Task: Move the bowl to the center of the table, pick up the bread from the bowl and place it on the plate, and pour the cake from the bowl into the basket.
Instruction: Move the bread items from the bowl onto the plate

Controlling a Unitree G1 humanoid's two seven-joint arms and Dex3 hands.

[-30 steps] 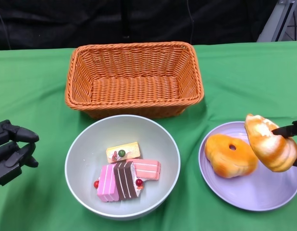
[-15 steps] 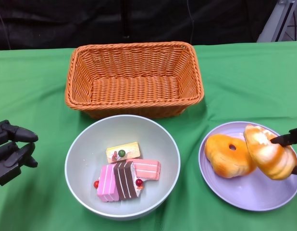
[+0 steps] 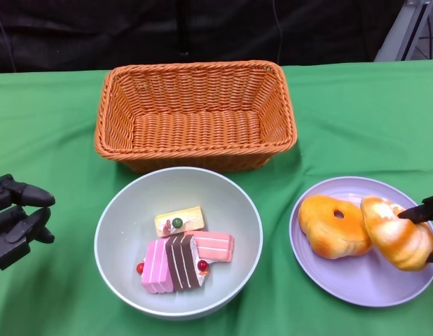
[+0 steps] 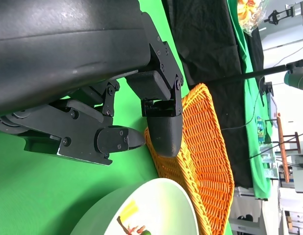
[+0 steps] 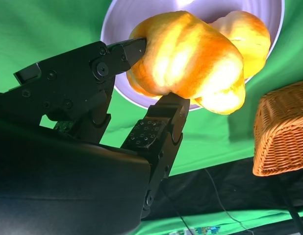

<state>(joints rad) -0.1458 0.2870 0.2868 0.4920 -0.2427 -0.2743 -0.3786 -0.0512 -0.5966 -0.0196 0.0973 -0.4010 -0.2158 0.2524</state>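
- Head view shows the right hand (image 5: 154,78) pinching the bread (image 5: 190,61) over the plate (image 5: 117,22).
- Head view shows the left hand (image 3: 17,220) released beside the bowl (image 3: 118,210).
- No readable writing.

Breads: two, both on the plate. A ring-shaped bread (image 3: 336,226) lies at the plate's 9 o'clock; a crescent-shaped bread (image 3: 397,232) sits at its 3 o'clock, touching the first.
Cakes: four, all in the bowl. A yellow cake (image 3: 179,220) at 12 o'clock of the cluster, a pink cake (image 3: 155,267) at 8 o'clock, a brown striped cake (image 3: 182,262) in the middle, a pink layered cake (image 3: 214,246) at 3 o'clock.
Bowls: one grey bowl (image 3: 125,220).
Plates: one lilac plate (image 3: 356,287).
Baskets: one orange wicker basket (image 3: 194,112).
Hands: two, the left hand (image 3: 17,220) and the right hand (image 3: 428,222).
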